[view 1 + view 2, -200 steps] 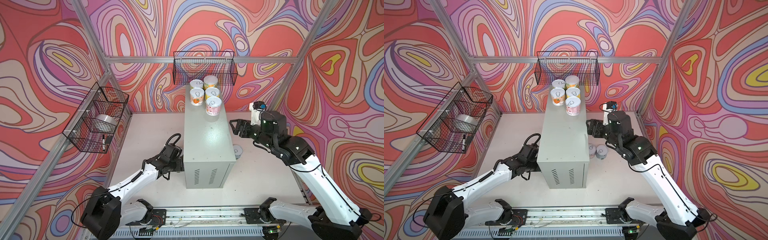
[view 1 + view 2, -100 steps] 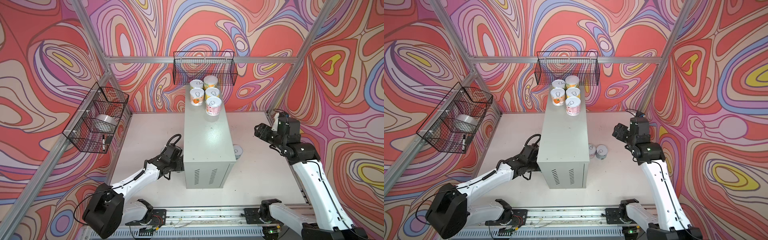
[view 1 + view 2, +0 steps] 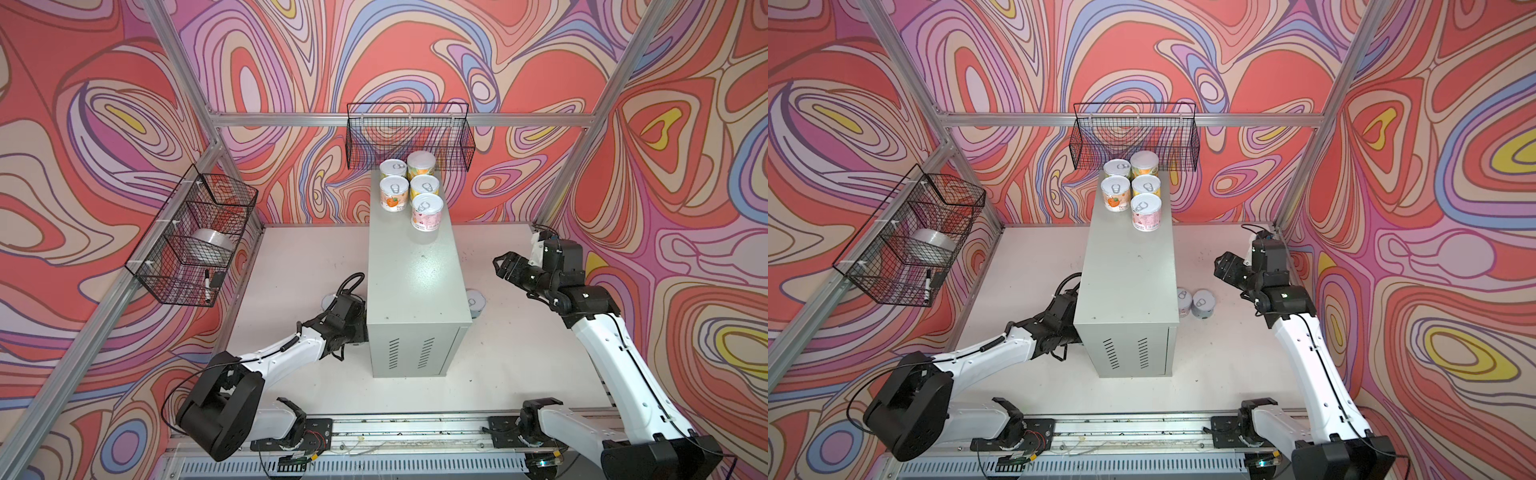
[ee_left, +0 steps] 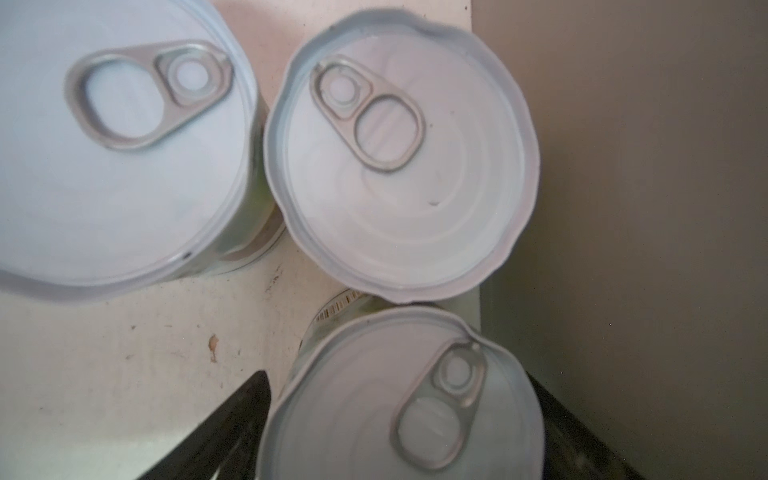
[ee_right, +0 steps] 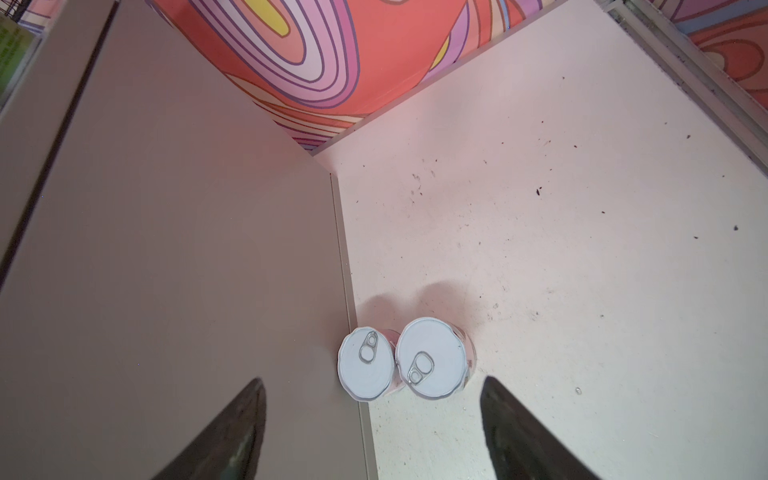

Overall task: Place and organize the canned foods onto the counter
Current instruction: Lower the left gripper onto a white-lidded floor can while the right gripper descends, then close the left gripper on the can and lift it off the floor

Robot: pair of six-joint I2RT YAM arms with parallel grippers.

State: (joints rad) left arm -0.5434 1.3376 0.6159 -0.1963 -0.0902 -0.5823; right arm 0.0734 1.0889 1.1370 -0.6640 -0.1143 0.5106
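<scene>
Several canned foods (image 3: pixel 427 212) stand grouped at the far end of the grey counter (image 3: pixel 411 282), seen in both top views. Two more tins (image 3: pixel 1185 301) (image 3: pixel 1205 304) stand on the white table against its right side, below my open, empty right gripper (image 3: pixel 1221 266) (image 5: pixel 372 379). My left gripper (image 3: pixel 351 320) is low at the counter's left side. In the left wrist view its open fingers (image 4: pixel 249 415) flank a tin (image 4: pixel 374 415). Two further tins (image 4: pixel 399 153) (image 4: pixel 116 137) stand just beyond.
A black wire basket (image 3: pixel 409 137) hangs on the back wall just above the counter's tins. A second basket (image 3: pixel 166 286) on the left wall holds a silvery tape roll (image 3: pixel 212 245) and a marker (image 3: pixel 206 280). The arms' rail (image 3: pixel 395 428) runs along the front.
My right gripper has drawn back from the counter's right edge toward the right wall. The left arm stays low beside the counter, shifting only slightly.
</scene>
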